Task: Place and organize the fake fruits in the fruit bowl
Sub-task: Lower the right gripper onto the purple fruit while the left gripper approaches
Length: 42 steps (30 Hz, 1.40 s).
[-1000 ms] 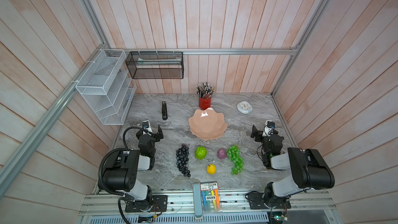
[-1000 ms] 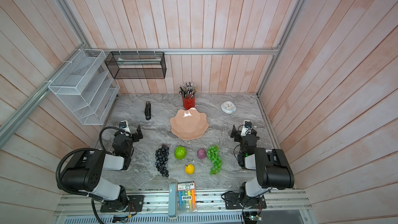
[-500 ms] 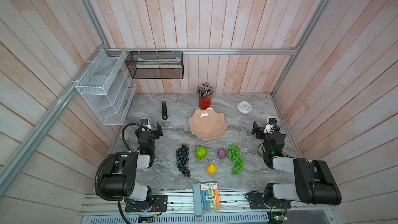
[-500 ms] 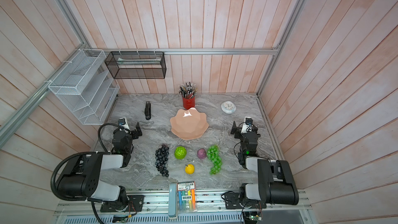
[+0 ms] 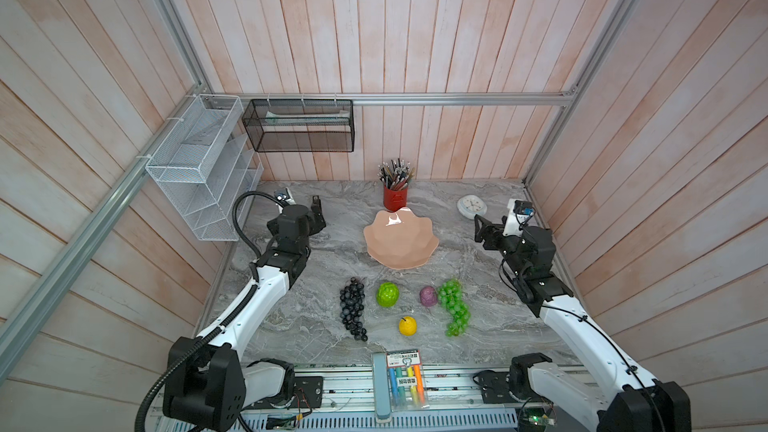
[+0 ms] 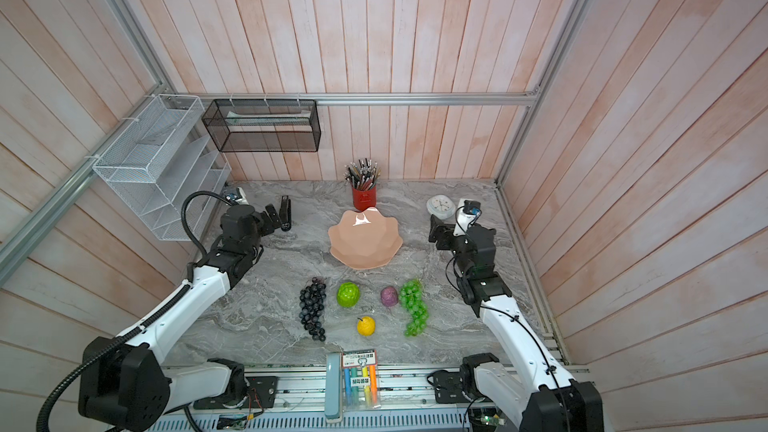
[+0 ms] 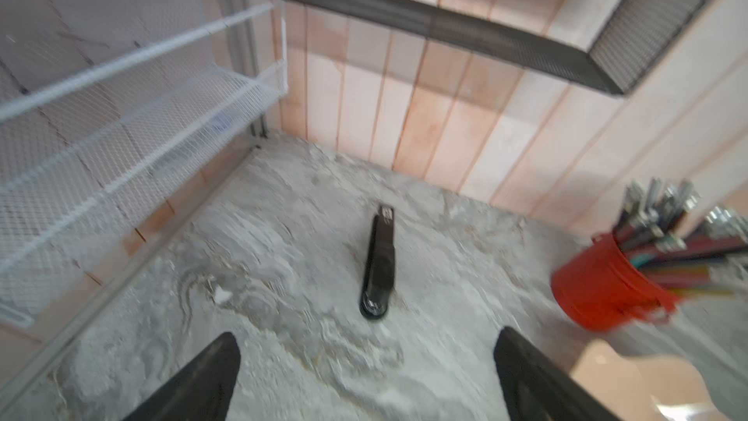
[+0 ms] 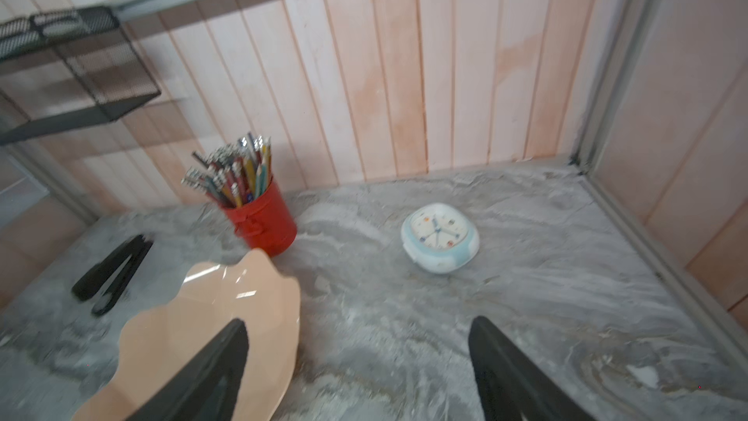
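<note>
While both jaws gape empty, green grape bunch (image 5: pixel 454 306) lies 6 o'clock from the right jaws. Axis 12-to-6; right arm (image 5: pixel 570 318) nearer.

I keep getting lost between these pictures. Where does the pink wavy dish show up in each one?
In a top view: the fruit bowl sits mid-table, just in front of the red pencil cup.
In a top view: the same spot, mid-table.
Left wrist view: only a blurred edge in the picture's lower right corner.
Right wrist view: lower left of the picture.
Shared landmark: the red pencil cup shows in all four views.
</note>
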Available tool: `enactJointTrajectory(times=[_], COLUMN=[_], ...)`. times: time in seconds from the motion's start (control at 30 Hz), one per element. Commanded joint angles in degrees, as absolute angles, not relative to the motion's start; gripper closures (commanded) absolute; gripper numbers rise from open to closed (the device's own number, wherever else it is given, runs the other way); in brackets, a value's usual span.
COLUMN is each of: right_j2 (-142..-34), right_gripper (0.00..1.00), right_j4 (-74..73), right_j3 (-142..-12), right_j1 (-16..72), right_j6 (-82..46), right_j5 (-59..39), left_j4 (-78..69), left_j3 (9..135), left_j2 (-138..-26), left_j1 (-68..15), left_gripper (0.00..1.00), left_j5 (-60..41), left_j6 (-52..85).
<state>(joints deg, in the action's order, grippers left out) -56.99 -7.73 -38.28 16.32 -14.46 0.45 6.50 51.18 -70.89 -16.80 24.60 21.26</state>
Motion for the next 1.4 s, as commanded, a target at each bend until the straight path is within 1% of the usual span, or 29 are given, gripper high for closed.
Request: enactJointTrajectory(times=[0.0, 0.1, 0.2, 0.3, 0.37, 0.47, 0.53, 0.7, 0.83, 1.2, 1.37], right_j2=[-56.8, -57.8, -60.1, -64.4, -67.6, -71.8, -73.9, -77.0, -78.1, -82.4, -83.8], right_gripper=[0.15, 0.17, 0.20, 0.21, 0.22, 0.26, 0.26, 0.27, 0.27, 0.27, 0.32], right_j4=[9.3, 15.5, 20.3, 23.9, 24.7, 23.9, 23.5, 24.8, 24.2, 20.8, 18.0], right_j3=[-41.7, -42.0, -43.2, -44.8, -45.1, -45.4, -45.7, -46.8, -46.8, -46.0, -44.9], right_j1=[24.9, 34.6, 43.2, 49.6, 51.7, 52.2, 52.2, 52.3, 51.8, 47.7, 46.6], right_j6=[-16.0, -17.9, -20.6, -21.5, -20.9, -18.9, -17.7, -16.5, -15.6, -12.5, -11.5], right_j5=[2.0, 3.5, 5.0, 6.6, 7.2, 5.2, 5.3, 9.1, 11.7, 8.9, 5.9], left_j4=[18.3, 21.9, 22.1, 23.2, 24.0, 24.4, 24.2, 24.1, 25.2, 24.6, 24.1], left_j3=[50.2, 48.8, 46.3, 44.9, 44.3, 42.7, 41.1, 38.3, 38.6, 39.2, 38.4], left_j2=[-68.3, -66.2, -63.7, -63.0, -62.9, -61.7, -60.0, -56.3, -55.5, -56.2, -56.2], left_j1=[-21.3, -26.0, -30.1, -31.6, -31.9, -32.1, -32.1, -32.3, -32.3, -32.3, -32.3], left_gripper=[0.00, 0.00, 0.01, 0.00, 0.00, 0.00, 0.00, 0.00, 0.00, 0.00, 0.01], left_j5=[26.6, 26.8, 26.5, 24.9, 23.8, 23.3, 22.7, 21.4, 22.0, 21.0, 20.4], left_j6=[28.5, 32.3, 33.0, 33.4, 33.9, 35.9, 38.1, 41.4, 41.2, 40.1, 40.4])
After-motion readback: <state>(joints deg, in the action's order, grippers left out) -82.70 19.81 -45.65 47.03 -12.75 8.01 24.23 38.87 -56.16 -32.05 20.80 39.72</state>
